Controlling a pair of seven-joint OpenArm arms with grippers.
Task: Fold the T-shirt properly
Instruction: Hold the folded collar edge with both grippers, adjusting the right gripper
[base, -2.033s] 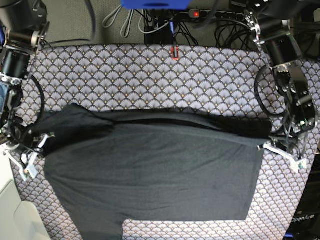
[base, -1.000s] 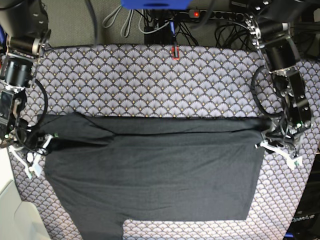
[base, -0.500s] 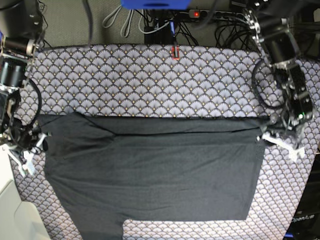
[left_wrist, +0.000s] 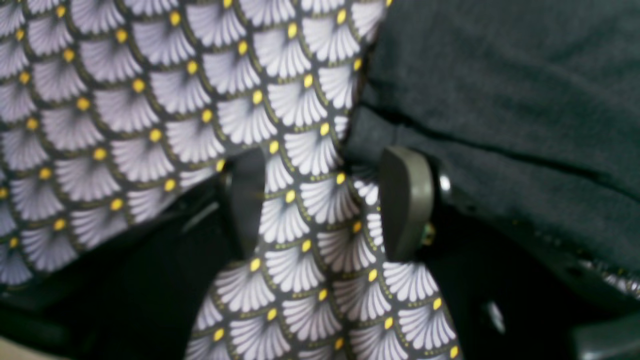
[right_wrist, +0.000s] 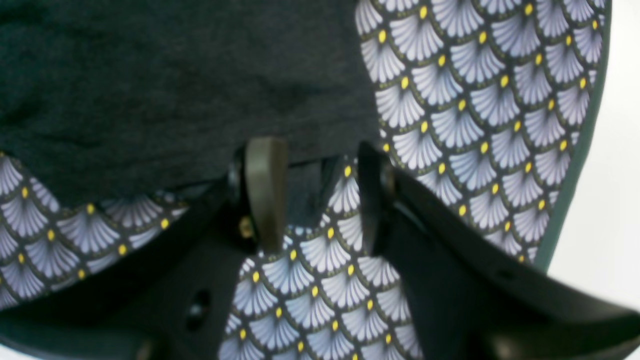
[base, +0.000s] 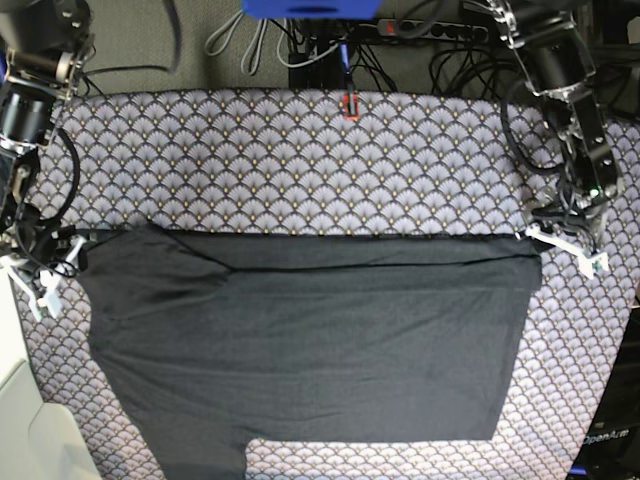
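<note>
The dark charcoal T-shirt lies flat on the patterned tablecloth, its upper part folded down along a straight edge, one sleeve reaching the front edge. My left gripper stands just off the shirt's right corner. In the left wrist view it is open over bare tablecloth, with the shirt beside its right finger. My right gripper is at the shirt's left corner. The right wrist view shows it open, with the shirt's edge lying at its fingertips, not gripped.
Cables and a power strip lie behind the table, and a small red object sits at its back edge. The table's edge runs close beside my right gripper. A pale surface borders the front left corner.
Both grippers have opened and let go of the shirt's folded edge, then drawn outward and back from its corners. The folded edge now lies flat and straight.
</note>
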